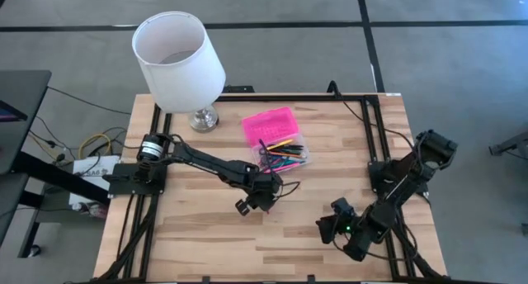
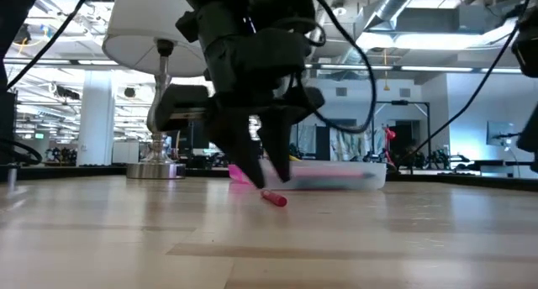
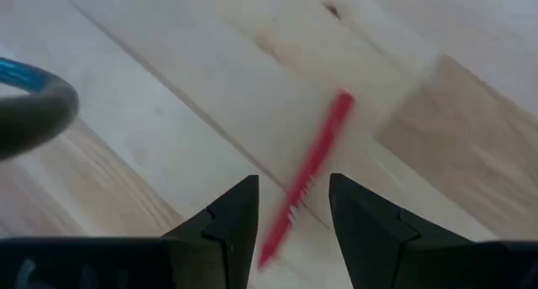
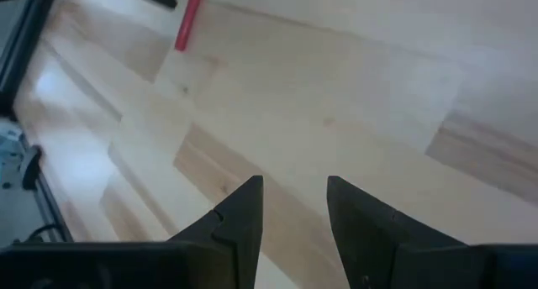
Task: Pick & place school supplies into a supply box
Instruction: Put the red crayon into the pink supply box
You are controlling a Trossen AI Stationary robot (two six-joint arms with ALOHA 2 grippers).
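Both arms are dark, slim and jointed. The left arm has a silver ring at its base, at nine o'clock. The right arm shows a small green light. Black cables trail from both. Each gripper's fingers are black and wedge-shaped.

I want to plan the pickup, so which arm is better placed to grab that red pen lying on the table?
Left. The left gripper is open directly over the red pen, fingers either side. The right gripper sits farther off over bare table.
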